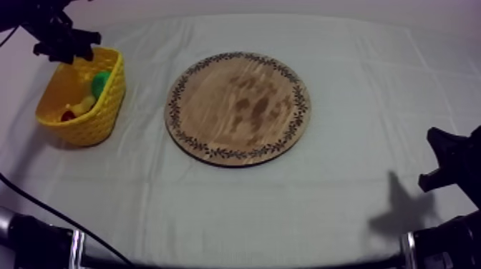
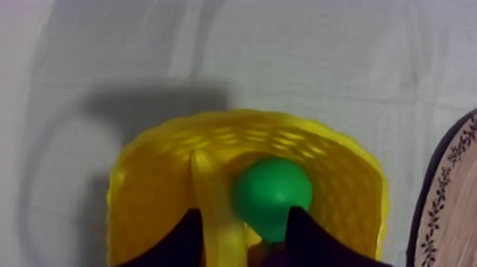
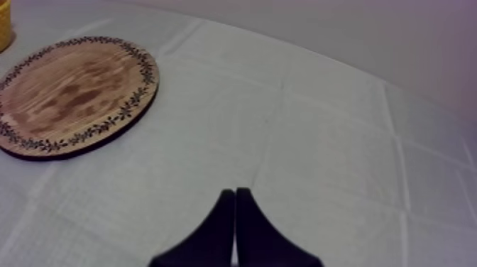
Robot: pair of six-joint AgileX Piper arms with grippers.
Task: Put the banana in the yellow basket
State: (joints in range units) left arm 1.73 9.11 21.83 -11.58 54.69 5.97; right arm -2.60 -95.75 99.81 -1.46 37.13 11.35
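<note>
**Banana (image 2: 213, 206) in the basket (image 1: 93, 118)**

My left arm reaches out over the basket. My left pincer (image 1: 68, 49) hangs above it with its fingers wide apart, holding nothing. My right pincer (image 3: 236, 192) sits low at the table's side, pinched tight on nothing. My left wrist sees the banana lying in the basket, touching a green pear (image 2: 273, 195). From above I see a small red fruit (image 1: 69, 114) in there too, and the board (image 1: 238, 107) mid-table.

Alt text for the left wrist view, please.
The open left end effector hangs over the yellow basket, which holds a banana and a green pear. The wooden board lies beside the basket.
</note>
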